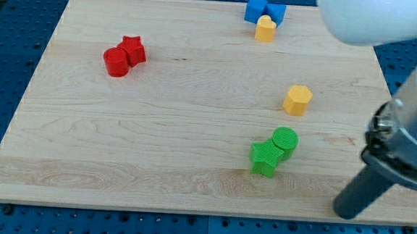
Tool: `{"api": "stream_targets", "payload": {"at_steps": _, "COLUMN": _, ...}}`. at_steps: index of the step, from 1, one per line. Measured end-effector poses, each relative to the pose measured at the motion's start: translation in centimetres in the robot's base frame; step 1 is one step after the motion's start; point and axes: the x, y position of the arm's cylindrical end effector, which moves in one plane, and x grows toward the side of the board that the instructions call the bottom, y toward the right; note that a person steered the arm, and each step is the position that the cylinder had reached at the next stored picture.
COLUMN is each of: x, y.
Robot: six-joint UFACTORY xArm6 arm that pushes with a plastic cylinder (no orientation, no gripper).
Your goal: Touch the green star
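Observation:
The green star (265,157) lies on the wooden board (194,109) at the lower right, touching a green cylinder (285,141) just above and to its right. My tip (346,212) is at the board's lower right corner, to the right of and below the green star, well apart from it. The dark rod rises from the tip toward the view's upper right.
A yellow hexagon (297,99) lies above the green pair. A yellow heart-like block (265,28) touches two blue blocks (265,10) at the top. A red star (133,50) and a red cylinder (115,62) touch at the upper left.

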Motion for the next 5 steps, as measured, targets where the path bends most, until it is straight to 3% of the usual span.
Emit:
{"api": "stream_targets", "payload": {"at_steps": 3, "x": -1.8, "y": -10.4}}
{"api": "stream_targets", "payload": {"at_steps": 5, "x": -2.7, "y": -10.0}}
